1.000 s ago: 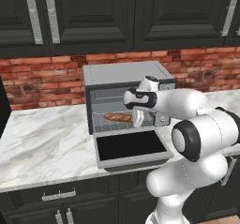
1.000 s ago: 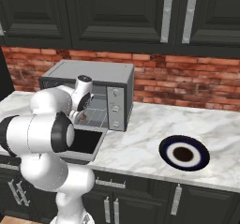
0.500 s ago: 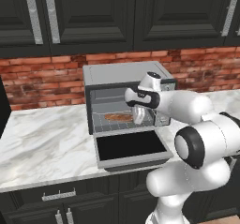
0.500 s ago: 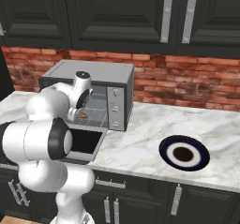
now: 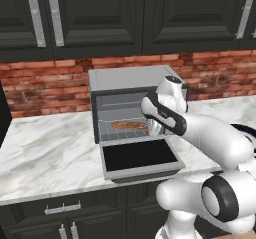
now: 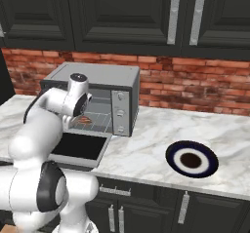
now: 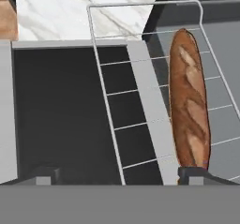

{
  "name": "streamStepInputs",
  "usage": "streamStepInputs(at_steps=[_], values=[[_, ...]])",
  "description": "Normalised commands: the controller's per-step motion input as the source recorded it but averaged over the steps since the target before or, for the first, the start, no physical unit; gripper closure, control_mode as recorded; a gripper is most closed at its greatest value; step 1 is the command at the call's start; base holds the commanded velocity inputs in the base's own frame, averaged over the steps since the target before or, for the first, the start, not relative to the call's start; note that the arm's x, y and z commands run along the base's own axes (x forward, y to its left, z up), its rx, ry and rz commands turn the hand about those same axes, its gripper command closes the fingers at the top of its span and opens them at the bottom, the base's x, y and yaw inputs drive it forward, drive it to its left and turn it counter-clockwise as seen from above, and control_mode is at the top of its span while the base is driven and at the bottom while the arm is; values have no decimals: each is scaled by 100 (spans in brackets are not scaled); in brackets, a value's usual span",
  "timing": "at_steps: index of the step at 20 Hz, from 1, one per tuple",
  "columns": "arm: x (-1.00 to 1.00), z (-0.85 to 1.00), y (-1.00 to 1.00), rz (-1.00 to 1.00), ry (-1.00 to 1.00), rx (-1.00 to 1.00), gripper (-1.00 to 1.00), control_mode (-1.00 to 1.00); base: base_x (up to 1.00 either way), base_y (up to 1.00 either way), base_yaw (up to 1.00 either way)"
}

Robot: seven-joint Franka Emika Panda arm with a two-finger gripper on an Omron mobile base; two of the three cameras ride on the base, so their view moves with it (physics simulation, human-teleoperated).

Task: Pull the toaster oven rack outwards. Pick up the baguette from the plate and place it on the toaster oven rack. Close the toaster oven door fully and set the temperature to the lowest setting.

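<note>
A: Where does everything sit on the counter (image 6: 146, 149)?
B: The toaster oven (image 5: 132, 105) stands against the brick wall, its door (image 5: 140, 155) dropped flat toward us.
A: And the rack (image 7: 140, 96)?
B: Pulled out over the door, with the baguette (image 7: 189, 101) lying along it. The plate (image 6: 191, 159) sits well to the right.
A: The hand (image 7: 119, 174)?
B: Just above the loaf, fingers spread apart, gripping nothing.

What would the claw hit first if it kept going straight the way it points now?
Most likely the toaster oven door, lying open, or the pulled-out toaster oven rack; depth is unclear. The baguette sits off to one side by one fingertip.
</note>
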Motion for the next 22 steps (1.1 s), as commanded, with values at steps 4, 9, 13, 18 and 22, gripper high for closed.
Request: streamStepInputs(at_steps=[4,9,13,18,22], values=[[-100,40,0,-21,0,1,-100,-100,0,0,0],[-95,1,6,-47,0,0,-100,-100,0,0,0],[-33,0,7,-62,0,0,-100,-100,0,0,0],[10,-3,13,-56,0,0,-100,-100,0,0,0],[47,-11,0,-42,0,0,-100,-100,0,0,0]])
